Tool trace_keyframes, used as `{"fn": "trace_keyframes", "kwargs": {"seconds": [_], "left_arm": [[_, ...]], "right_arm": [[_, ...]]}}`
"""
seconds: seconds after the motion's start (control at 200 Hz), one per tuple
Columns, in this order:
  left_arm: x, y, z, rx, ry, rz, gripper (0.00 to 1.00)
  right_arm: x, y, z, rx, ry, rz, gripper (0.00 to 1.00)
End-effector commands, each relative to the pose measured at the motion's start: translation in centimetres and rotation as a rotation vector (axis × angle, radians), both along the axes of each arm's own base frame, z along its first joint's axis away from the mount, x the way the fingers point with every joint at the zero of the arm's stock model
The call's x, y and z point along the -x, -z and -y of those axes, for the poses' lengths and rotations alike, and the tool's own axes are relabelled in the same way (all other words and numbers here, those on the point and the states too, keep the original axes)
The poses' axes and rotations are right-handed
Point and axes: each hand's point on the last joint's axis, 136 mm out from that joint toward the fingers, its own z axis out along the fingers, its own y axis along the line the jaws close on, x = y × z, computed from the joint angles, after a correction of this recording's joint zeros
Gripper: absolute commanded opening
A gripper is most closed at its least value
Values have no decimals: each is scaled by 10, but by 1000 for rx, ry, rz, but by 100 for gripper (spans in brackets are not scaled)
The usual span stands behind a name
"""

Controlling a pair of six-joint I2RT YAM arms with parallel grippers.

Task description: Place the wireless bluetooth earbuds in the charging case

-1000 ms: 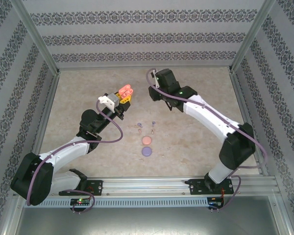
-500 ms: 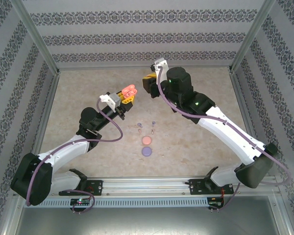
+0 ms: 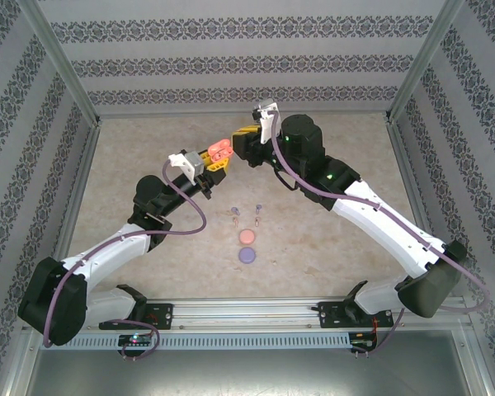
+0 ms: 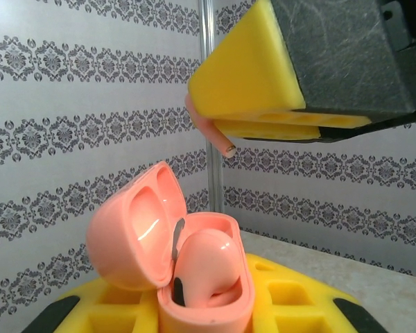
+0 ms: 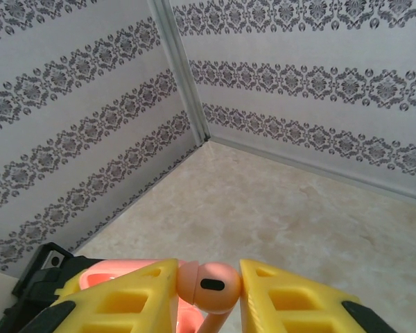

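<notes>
Earbud point(image 5: 208, 284), salmon, pinched betw right arm's fingers point(image 5: 125, 295), stem pointing down, sits just above & right of open charging case point(image 4: 132, 236). Left arm's fingers point(image 4: 291, 305) grip case mid-air over far bench point(image 3: 148, 148); one bud point(image 4: 204, 267) already seated.

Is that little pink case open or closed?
Open. The pink case has its lid flipped back, and one earbud sits inside.

Salmon case point(image 4: 121, 239), salmon earbud point(image 5: 208, 284), damask-striped grey walls point(image 5: 90, 104).
</notes>
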Motion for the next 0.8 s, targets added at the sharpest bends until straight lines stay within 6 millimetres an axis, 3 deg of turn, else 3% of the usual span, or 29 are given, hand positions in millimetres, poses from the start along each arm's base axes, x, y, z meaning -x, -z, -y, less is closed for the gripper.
{"fn": "trace_keyframes", "kwargs": {"seconds": [0.0, 0.35, 0.794], "left_arm": [[-2, -15, 0, 21, 13, 19, 0], [-5, -14, 2, 22, 14, 17, 0], [-6, -14, 3, 24, 17, 23, 0]], "right_arm": [[5, -1, -11, -43, -42, -15, 29], [3, 20, -24, -25, -64, -56, 28], [-9, 40, -18, 26, -16, -65, 28]]}}
